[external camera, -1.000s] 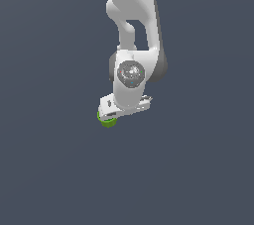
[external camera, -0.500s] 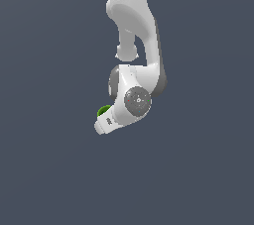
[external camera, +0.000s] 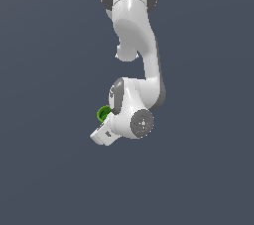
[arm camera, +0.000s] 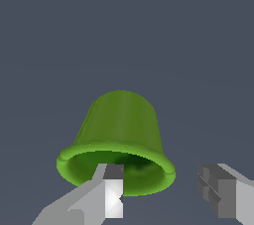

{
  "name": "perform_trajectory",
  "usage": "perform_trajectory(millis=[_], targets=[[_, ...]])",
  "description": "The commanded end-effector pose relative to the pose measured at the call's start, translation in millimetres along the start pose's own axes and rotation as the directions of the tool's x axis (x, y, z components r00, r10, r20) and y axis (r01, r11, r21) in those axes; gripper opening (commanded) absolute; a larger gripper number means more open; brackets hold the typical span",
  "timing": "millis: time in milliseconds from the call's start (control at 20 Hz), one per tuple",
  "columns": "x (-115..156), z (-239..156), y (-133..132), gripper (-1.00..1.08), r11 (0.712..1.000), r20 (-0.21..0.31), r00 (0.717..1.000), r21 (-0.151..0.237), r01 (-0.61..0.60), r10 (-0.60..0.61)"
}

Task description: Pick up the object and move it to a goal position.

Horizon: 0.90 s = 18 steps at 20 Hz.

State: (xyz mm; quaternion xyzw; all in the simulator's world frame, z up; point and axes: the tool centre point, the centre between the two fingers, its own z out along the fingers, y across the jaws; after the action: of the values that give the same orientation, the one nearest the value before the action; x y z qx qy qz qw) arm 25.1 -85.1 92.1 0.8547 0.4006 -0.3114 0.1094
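The green cup (arm camera: 121,137) lies with its open, darker mouth facing the gripper (arm camera: 166,192), one finger (arm camera: 113,194) over its rim and the other out past its side – jaws wide apart, not clearly holding it – while outside it peeks from behind the white arm (external camera: 136,70).

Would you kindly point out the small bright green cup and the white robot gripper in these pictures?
small bright green cup (arm camera: 121,120): wrist view, on its outer side wall above the flared rim.
white robot gripper (arm camera: 166,189): wrist view, midway between its two grey fingertips.
small bright green cup (external camera: 102,114): exterior view, on its visible rim beside the wrist.
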Motion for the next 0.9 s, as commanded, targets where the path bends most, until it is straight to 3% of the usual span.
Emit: perform_trajectory(millis=[0, 400, 850], targets=[[-3.9, 2.9, 5.1, 0.28, 0.999, 0.046, 0.998, -0.003, 0.042, -0.042], [-10.9, 7.7, 12.9, 0.28, 0.994, 0.124, 0.986, 0.001, 0.108, -0.108], [-11.7, 13.0, 13.0, 0.28, 0.994, 0.127, 0.986, 0.002, 0.111, -0.11]])
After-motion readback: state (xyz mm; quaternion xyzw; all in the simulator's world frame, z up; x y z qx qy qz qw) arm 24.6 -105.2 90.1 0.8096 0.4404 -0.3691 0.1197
